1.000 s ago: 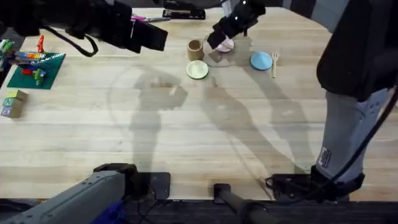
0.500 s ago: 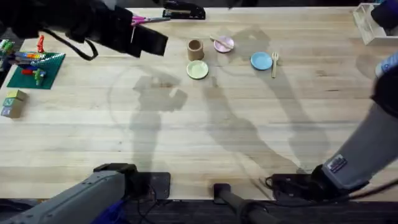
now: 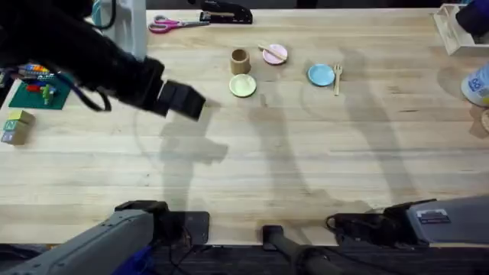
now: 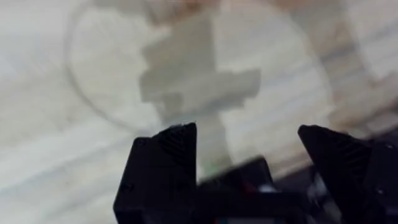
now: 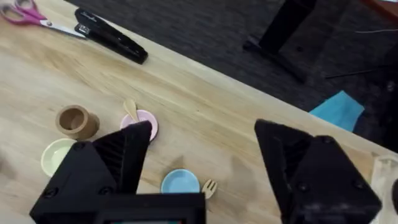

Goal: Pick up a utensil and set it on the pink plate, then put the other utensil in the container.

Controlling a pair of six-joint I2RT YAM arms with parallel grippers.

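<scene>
The container (image 3: 240, 60), a brown cylindrical cup, stands upright at the far side of the table (image 3: 306, 160); in the right wrist view its interior reads as empty. Just beside it sits the pink plate (image 3: 276, 53), with the wooden spoon (image 3: 269, 50) lying across it — bowl end projecting past the rim in the right wrist view. A pale yellow-green plate (image 3: 243, 85) lies near the cup on its near side, and a light blue plate (image 3: 321, 74) lies apart from the pink plate; both carry nothing. The wooden fork (image 3: 337, 78) rests flat on the table, just beside the blue plate, outside every container. The left gripper (image 4: 245, 140) hangs above bare wood with its 2 fingers spread wide and nothing between them. The right gripper (image 5: 202, 146) is likewise spread wide and empty, looking down on the dishes from well above. In the right wrist view, 1 finger covers part of the pink plate's edge, and the fork is partly cut off — its tines are the visible part. Scissors (image 3: 170, 24) and a black stapler (image 3: 227, 14) lie along the far edge.
</scene>
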